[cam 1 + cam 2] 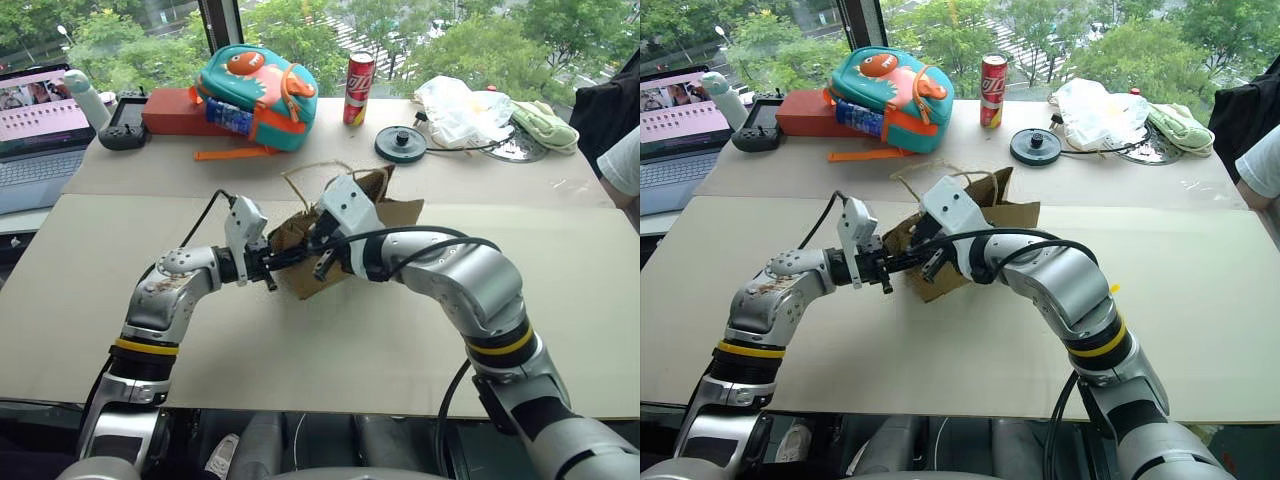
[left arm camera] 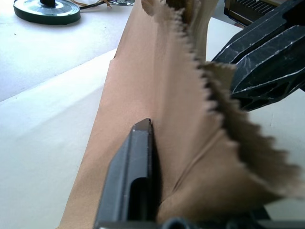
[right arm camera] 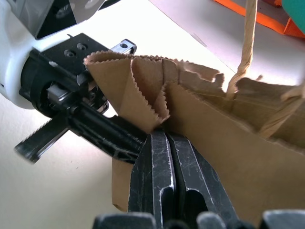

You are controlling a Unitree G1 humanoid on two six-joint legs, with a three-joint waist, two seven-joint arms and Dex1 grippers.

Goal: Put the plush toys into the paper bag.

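Brown kraft paper bag lying crumpled mid-table on beige cardboard sheet; right gripper clamped tight on its serrated rim; left gripper at same rim, paper between fingers, closure unclear; plush toys unseen.

Head stereo pair looks down over table; both wrist cameras sit close against paper bag rim.
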